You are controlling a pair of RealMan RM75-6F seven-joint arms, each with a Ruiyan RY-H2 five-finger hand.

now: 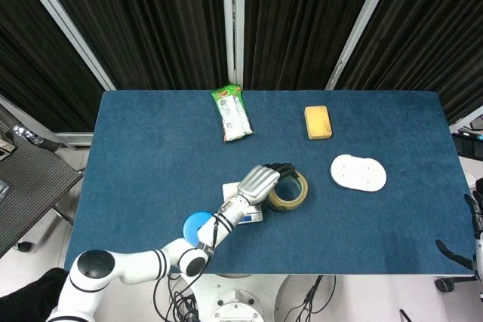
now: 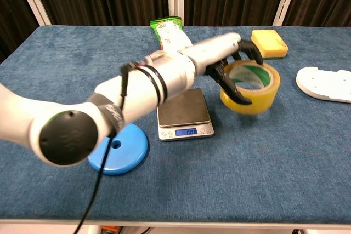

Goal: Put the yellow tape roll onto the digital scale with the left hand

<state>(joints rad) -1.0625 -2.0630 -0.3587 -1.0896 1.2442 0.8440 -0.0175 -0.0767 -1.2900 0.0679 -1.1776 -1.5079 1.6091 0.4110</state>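
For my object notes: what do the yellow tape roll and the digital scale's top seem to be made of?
Yellow tape roll: likely glossy plastic film, since light reflects on its side; green-printed inner core, perhaps cardboard. Digital scale: platform looks like brushed metal, grey and matte.

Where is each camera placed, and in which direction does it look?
Head view: high above the near edge, looking steeply down on the table; the left arm and left hand show.
Chest view: above the near edge, looking down at a slant over the table toward the curtains; the left arm fills the foreground.
Both show the left hand holding the tape, the scale, disc, sponge and snack bag.
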